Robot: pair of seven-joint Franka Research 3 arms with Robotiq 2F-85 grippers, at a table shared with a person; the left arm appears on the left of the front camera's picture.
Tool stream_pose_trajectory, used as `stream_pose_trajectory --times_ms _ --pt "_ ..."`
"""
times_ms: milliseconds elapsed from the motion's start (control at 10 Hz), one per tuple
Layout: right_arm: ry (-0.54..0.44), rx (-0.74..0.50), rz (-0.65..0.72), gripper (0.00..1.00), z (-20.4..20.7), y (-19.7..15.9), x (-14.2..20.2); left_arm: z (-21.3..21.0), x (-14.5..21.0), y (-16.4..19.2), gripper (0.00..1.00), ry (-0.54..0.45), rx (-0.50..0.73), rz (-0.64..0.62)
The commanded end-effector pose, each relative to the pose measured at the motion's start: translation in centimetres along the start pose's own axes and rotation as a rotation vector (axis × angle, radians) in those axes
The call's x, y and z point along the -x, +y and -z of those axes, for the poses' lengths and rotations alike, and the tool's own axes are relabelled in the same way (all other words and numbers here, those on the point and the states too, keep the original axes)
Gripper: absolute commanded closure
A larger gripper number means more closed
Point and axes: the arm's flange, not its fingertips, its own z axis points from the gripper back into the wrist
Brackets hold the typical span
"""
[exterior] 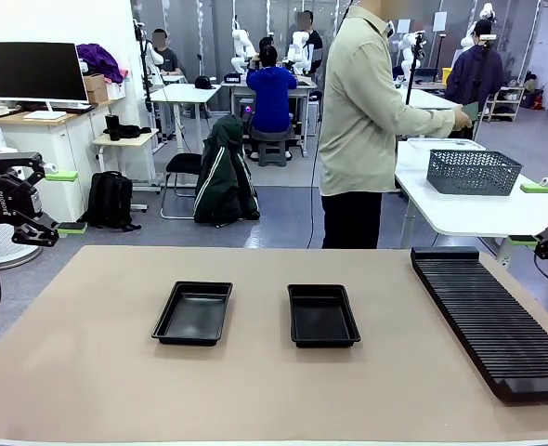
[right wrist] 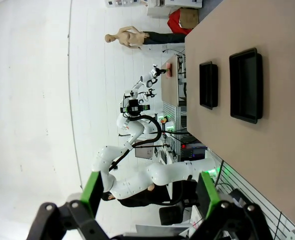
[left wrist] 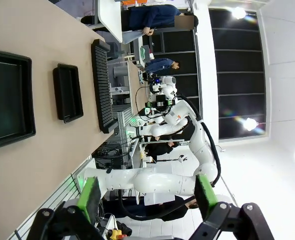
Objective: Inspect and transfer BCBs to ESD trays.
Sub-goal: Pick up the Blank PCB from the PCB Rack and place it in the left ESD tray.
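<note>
ESD trays (exterior: 193,312) sat side by side, empty, mid-table. At the far side table the person's hand (exterior: 462,117) held what may have been a PCB (exterior: 472,111), likely light, stiff and fragile, best gripped by its edges. The left gripper (left wrist: 147,197) and right gripper (right wrist: 150,192) hung released.

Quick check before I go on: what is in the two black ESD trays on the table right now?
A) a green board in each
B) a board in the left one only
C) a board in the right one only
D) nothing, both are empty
D: the left ESD tray and the right ESD tray both show bare black floors, with nothing lying in them.
</note>
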Motion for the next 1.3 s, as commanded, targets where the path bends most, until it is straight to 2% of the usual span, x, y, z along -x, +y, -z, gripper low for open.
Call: stream_pose_trajectory --times_ms 0,1200 --pt "-0.002 0.000 -0.001 0.00 -0.09 0.03 0.02 0.01 0.02 -0.03 0.00 0.001 0.001 0.000" --pt "-0.002 0.000 -0.001 0.00 -0.09 0.03 0.02 0.01 0.02 -0.03 0.00 0.001 0.001 0.000"
